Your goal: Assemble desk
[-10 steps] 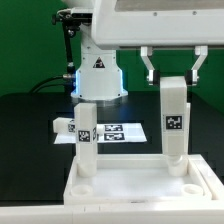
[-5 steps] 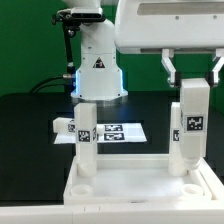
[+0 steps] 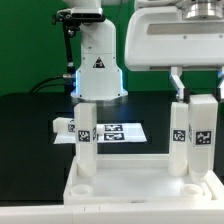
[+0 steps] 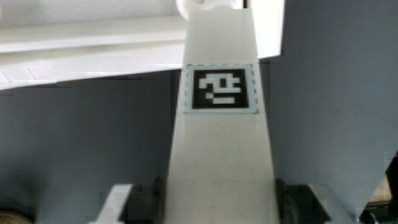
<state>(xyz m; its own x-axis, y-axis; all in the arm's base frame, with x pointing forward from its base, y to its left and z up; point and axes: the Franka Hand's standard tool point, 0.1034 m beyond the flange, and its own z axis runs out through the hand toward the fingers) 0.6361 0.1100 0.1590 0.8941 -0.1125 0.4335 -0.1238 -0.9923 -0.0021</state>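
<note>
The white desk tabletop [image 3: 125, 186] lies rim-up at the front. One white tagged leg [image 3: 86, 140] stands upright in its corner on the exterior view's left. My gripper [image 3: 198, 92] is shut on the top of a second tagged leg [image 3: 195, 135] and holds it upright over the tabletop's corner on the exterior view's right. I cannot tell whether its foot touches the panel. In the wrist view this leg [image 4: 222, 130] runs between the dark finger pads of my gripper [image 4: 224, 205]. A third leg [image 3: 65, 126] lies on the black table behind.
The marker board [image 3: 118, 131] lies flat on the black table behind the tabletop. The white robot base [image 3: 98, 65] with the triangle logo stands at the back. A green wall is behind it.
My gripper has carried the held leg toward the exterior view's right, from above the panel's middle-right to its right corner. The standing leg and tabletop have not moved.
</note>
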